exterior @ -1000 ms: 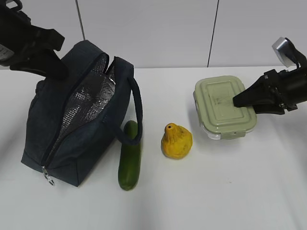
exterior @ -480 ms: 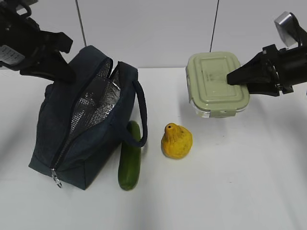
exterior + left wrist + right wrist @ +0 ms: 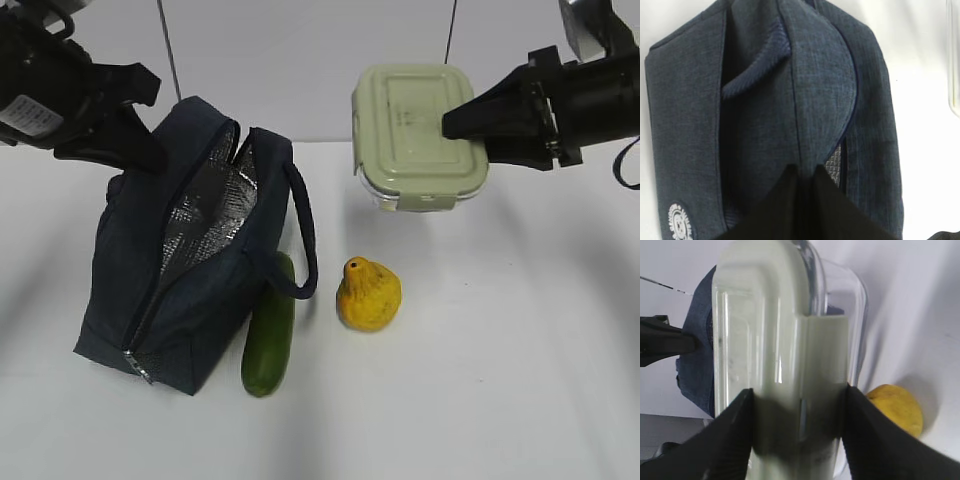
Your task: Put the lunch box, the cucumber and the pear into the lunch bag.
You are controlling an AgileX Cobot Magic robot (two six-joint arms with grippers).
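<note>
Above the table, right gripper [image 3: 462,124] clamped on lunch box [image 3: 410,125]; left gripper [image 3: 805,172] pinching lunch bag [image 3: 190,270].

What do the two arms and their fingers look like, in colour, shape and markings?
Both arms are matte black. The left gripper has angular black housing with a white label; its fingers are flat black wedges. The right gripper tapers to a point, with a silver metal part and a black cable behind it.

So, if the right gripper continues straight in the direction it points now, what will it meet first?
Probably the lunch bag. The right gripper, shut on the lunch box, points left toward the bag's open top; nothing shows between them, though depth is unclear.
</note>
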